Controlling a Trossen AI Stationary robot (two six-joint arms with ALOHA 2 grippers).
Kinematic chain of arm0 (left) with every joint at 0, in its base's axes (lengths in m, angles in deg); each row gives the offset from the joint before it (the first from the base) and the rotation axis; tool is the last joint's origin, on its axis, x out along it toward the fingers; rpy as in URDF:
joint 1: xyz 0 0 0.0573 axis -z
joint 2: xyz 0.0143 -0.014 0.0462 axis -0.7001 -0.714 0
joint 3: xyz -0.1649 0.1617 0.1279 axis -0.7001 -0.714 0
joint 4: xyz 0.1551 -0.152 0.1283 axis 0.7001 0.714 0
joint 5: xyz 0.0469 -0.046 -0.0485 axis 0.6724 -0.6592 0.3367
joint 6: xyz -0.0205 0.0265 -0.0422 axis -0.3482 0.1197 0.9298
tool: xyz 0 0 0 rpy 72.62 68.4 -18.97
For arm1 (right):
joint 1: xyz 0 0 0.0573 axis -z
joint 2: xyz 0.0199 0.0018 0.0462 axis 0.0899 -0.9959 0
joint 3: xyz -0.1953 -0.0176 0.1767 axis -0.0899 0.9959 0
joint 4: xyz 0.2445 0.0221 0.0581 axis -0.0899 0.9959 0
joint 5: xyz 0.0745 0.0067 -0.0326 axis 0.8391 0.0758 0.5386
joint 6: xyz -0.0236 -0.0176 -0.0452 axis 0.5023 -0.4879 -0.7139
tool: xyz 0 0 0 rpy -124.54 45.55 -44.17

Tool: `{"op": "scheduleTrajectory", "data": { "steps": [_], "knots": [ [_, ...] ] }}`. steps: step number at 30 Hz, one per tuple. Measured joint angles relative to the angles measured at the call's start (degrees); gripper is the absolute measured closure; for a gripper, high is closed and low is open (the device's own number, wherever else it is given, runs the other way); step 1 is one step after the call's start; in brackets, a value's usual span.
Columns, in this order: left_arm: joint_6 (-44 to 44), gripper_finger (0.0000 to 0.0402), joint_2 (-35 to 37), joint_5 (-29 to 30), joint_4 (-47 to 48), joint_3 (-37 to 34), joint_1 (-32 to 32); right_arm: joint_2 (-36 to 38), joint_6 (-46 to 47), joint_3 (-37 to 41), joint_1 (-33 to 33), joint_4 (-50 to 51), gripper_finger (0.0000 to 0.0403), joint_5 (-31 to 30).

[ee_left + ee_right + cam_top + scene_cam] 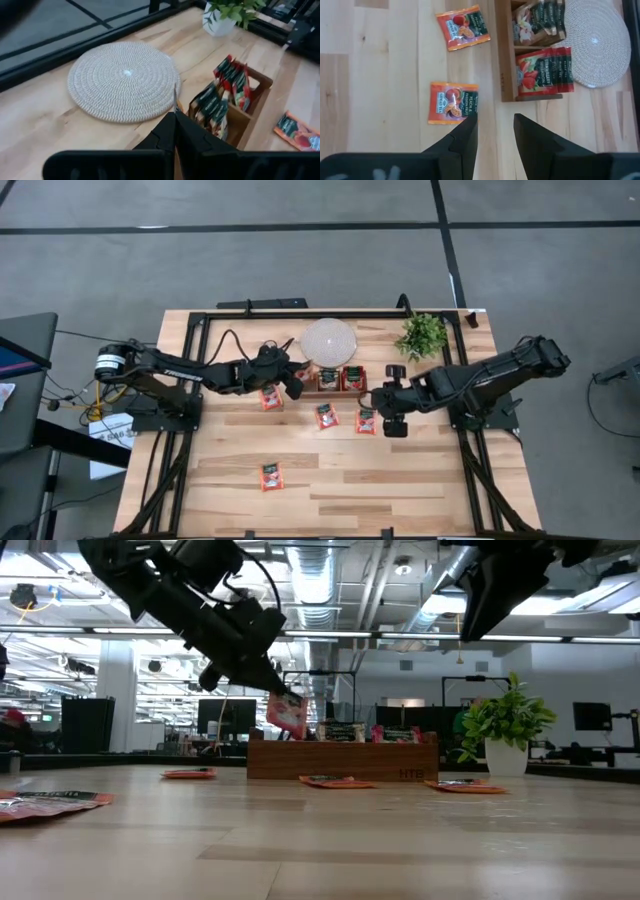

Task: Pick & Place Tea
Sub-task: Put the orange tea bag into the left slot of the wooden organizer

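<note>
My left gripper (295,383) (272,685) hangs above the table next to the left end of the brown wooden tray (330,378), shut on a red tea sachet (288,712). More sachets stand upright in the tray's compartments (225,92). Others lie flat on the table (271,397) (326,416) (366,421) (271,476). My right gripper (378,402) (495,127) hovers open high over the table, near the tray's right end, beside an orange sachet (452,102), with nothing between its fingers. My left gripper pinches the red sachet by its upper edge (280,696) between its shut fingers, which slant down from the table's left. The sachet hangs below the fingertips, lifted clear of the table. In the left wrist view only its thin edge (175,97) shows.
A round white woven disc (329,340) lies behind the tray. A small potted plant (422,335) stands at the far right. A black frame (300,314) runs along the table's edges. The near half of the table holds one sachet only.
</note>
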Motion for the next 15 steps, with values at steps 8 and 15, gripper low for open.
{"op": "scheduleTrajectory", "data": {
  "steps": [8,15],
  "knots": [
    [-1.44,0.0401,-3.24,-3.31,-5.82,-0.76,-1.93,0.02,0.0,-0.01,1.49,-0.02,0.0285,0.2],
    [-2.36,0.0401,-5.57,-4.42,-6.52,-0.78,-2.15,0.0,0.02,-0.01,1.68,0.09,0.0285,0.22]
  ]
}}
